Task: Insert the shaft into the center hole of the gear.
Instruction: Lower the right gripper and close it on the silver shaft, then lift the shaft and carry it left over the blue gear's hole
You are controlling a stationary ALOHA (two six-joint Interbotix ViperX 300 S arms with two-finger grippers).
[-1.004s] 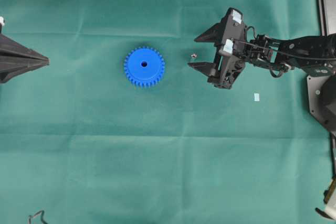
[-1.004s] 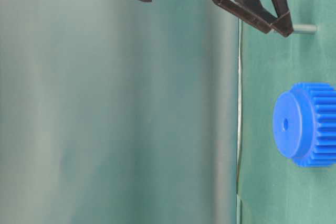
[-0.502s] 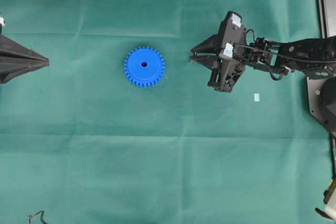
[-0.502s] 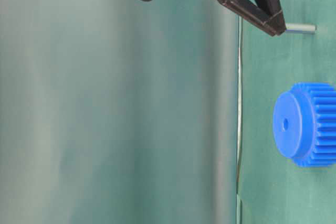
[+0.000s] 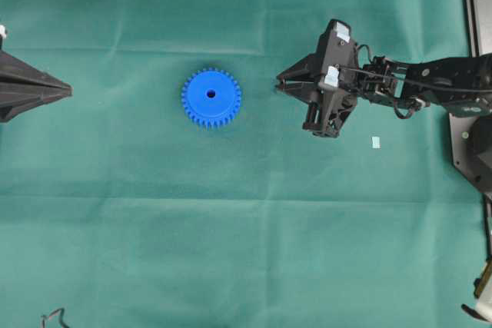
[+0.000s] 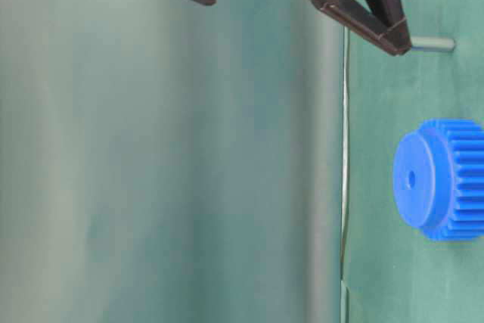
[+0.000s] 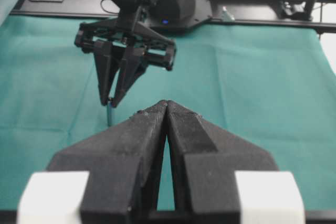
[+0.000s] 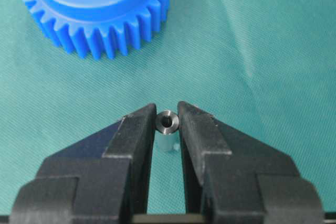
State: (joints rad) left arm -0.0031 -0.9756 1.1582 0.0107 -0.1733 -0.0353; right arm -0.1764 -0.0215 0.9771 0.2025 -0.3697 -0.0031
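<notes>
The blue gear point(image 5: 211, 97) lies flat on the green cloth, its center hole point(image 5: 211, 94) facing up and open. It also shows in the table-level view point(image 6: 442, 179) and the right wrist view point(image 8: 94, 9). My right gripper point(image 5: 279, 84) is to the gear's right, shut on the shaft point(image 8: 168, 121), a small silvery pin standing upright between the fingertips. The shaft also shows in the table-level view point(image 6: 432, 44) and the left wrist view point(image 7: 109, 114). My left gripper point(image 5: 68, 91) is shut and empty at the far left, well away from the gear.
A small pale scrap of tape point(image 5: 376, 142) lies on the cloth below the right arm. A dark frame and the arm's base run along the right edge point(image 5: 473, 136). A creased green cloth point(image 5: 246, 251) covers the table.
The right gripper's jaws were wide open around the shaft and have closed on it. The gear and the left gripper have not moved.
</notes>
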